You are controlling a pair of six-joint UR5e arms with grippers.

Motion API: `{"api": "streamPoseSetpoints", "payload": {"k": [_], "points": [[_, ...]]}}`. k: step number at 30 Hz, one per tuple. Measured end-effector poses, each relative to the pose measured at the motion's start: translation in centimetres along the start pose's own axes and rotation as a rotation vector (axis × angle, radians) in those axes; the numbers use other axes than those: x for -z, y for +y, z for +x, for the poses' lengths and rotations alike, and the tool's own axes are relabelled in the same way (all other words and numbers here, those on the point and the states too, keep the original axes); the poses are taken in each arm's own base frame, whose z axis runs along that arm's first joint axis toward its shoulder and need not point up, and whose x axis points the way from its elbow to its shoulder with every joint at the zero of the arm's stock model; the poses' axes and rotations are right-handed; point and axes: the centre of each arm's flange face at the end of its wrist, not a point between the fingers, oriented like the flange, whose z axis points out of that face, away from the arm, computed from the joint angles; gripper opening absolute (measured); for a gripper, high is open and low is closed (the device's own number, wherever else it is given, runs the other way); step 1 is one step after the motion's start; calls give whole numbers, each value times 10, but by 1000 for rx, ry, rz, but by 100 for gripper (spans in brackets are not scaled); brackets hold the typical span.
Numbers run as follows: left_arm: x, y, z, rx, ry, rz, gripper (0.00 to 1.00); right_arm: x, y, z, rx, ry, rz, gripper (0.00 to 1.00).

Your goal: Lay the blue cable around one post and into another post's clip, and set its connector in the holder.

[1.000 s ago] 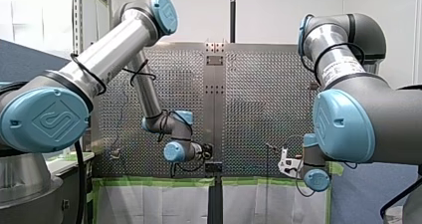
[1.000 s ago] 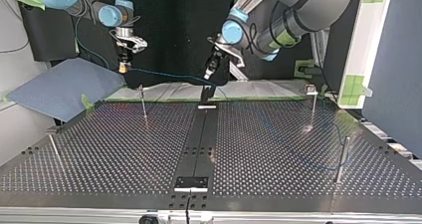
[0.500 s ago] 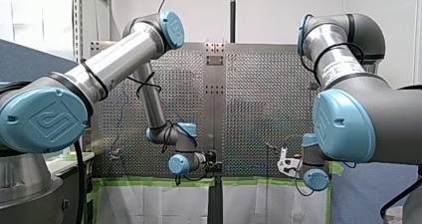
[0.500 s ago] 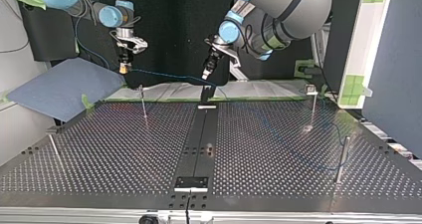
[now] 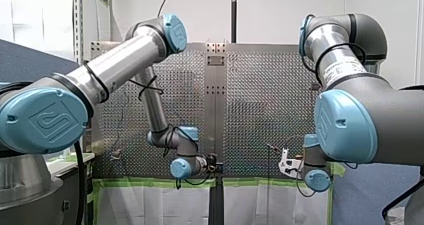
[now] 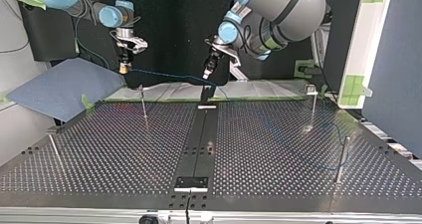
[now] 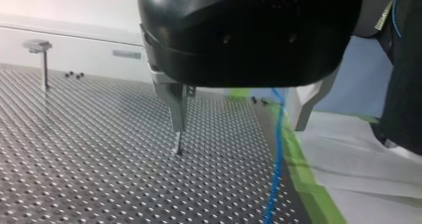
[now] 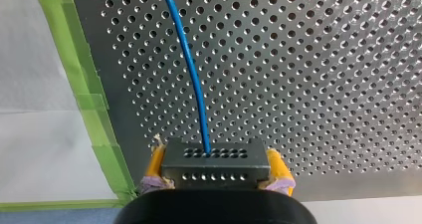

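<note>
In the right wrist view my right gripper (image 8: 215, 181) is shut, its yellow pads clamped on the black connector (image 8: 214, 163); the blue cable (image 8: 191, 74) leaves it over the perforated table. In the top view that gripper (image 6: 123, 68) hangs at the back left. From there the blue cable (image 6: 169, 75) runs past my left gripper (image 6: 206, 75), down onto the table and round the post (image 6: 342, 157) at the right. In the left wrist view my left gripper (image 7: 239, 129) stands open, with the cable (image 7: 276, 154) hanging free between its metal fingers (image 7: 176, 109). A black holder (image 6: 206, 94) stands just below it.
Thin posts stand at the back left (image 6: 143, 102) and at the near left (image 6: 53, 150); a clip-topped post (image 6: 312, 100) is at the back right. A second black block (image 6: 190, 183) sits on the centre strip at the near edge. Green tape (image 8: 89, 99) edges the table.
My left arm has sunk lower and shifted a little right in the front view, its gripper staying open around the cable. My right arm and the connector have not moved.
</note>
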Motion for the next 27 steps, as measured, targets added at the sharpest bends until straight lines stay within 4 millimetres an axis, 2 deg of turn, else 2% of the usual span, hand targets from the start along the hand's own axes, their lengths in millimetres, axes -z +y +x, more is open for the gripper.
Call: {"api": "streamPoseSetpoints", "payload": {"k": [6,27], "points": [[-10,-3,15,-7,17,-3,100,0,0,0,2,-1,0,0],[-33,-4,3,-32,-11,-57,100,1,-3,0,3,-2,5,0]]}}
